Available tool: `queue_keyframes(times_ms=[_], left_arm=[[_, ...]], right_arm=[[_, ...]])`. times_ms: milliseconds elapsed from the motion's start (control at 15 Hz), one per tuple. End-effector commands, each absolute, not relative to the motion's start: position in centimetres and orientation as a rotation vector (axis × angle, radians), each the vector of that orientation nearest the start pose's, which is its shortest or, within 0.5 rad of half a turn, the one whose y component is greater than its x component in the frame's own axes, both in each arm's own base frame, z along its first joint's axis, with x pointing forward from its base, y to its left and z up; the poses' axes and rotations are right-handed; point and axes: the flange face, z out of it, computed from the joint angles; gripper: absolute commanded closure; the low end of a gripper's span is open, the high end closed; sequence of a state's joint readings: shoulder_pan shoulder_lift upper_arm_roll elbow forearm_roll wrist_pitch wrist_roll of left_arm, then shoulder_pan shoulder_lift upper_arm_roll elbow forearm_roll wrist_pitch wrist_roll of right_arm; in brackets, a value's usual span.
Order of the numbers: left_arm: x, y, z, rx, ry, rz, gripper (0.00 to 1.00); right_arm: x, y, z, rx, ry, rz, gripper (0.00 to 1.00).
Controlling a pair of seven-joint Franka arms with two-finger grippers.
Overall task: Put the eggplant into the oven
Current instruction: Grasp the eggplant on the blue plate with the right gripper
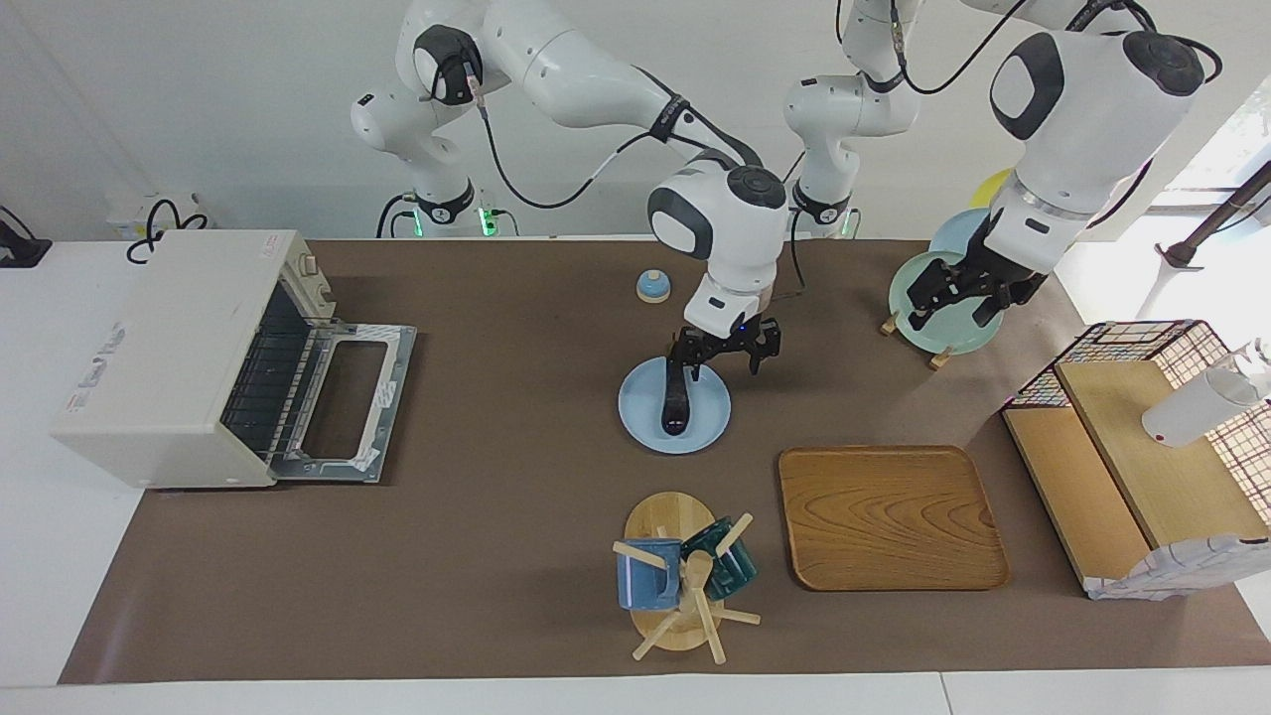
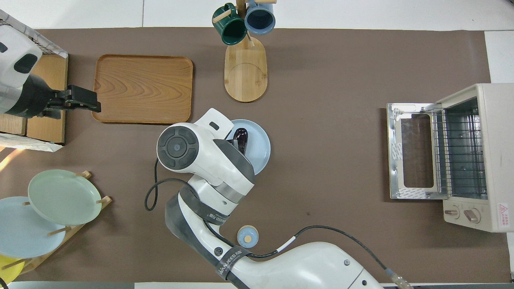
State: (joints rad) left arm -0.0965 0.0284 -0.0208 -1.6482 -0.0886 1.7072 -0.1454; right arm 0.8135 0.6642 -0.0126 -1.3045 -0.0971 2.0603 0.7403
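On the brown surface (image 1: 477,556), the right hand (image 1: 723,350) hangs spread over the eggplant (image 1: 676,402) on its blue plate (image 1: 710,412); the left hand (image 1: 961,293), also spread, waits raised.

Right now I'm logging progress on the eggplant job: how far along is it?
Done: the oven door hangs open, rack exposed. In hand: the right gripper, open, is over the eggplant, which lies on the blue plate, not gripped. The left gripper waits, open, raised beside the wooden tray. Left: grasp, carry, place inside.
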Motion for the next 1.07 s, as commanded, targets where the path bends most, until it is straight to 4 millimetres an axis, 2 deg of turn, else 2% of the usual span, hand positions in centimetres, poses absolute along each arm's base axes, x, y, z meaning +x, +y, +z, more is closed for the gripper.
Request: queue_keyframes(times_ms=[0, 67, 267, 467, 600, 733, 800, 1000], left_arm=[[55.1, -7.4, 59.6, -3.177, -0.016, 0.017, 0.00], [54.4, -7.4, 60.1, -3.175, -0.013, 0.036, 0.00], [52.3, -7.2, 60.9, -3.162, -0.007, 0.142, 0.00], [50.8, -7.4, 60.5, -3.147, 0.011, 0.237, 0.00], [50.6, -7.4, 60.2, -3.146, 0.016, 0.242, 0.00], [51.2, -7.3, 60.7, -3.153, 0.068, 0.203, 0.00], [51.6, -7.2, 61.3, -3.157, 0.137, 0.176, 0.00], [51.9, -6.1, 61.7, -3.158, 0.136, 0.175, 0.00]], right_arm=[[51.6, 54.0, 34.5, -3.144, -0.184, -0.279, 0.00], [51.2, 54.1, 33.6, -3.146, -0.208, -0.287, 0.00], [50.7, 53.7, 31.2, -3.160, -0.243, -0.295, 0.24], [50.3, 53.5, 29.8, -3.149, -0.253, -0.299, 0.32], [49.9, 53.2, 28.8, -3.147, -0.266, -0.297, 0.43], [49.8, 53.2, 28.9, -3.151, -0.265, -0.293, 0.75], [49.8, 53.1, 28.8, -3.156, -0.270, -0.287, 1.00], [49.9, 52.7, 30.0, -3.228, -0.309, -0.264, 1.00]])
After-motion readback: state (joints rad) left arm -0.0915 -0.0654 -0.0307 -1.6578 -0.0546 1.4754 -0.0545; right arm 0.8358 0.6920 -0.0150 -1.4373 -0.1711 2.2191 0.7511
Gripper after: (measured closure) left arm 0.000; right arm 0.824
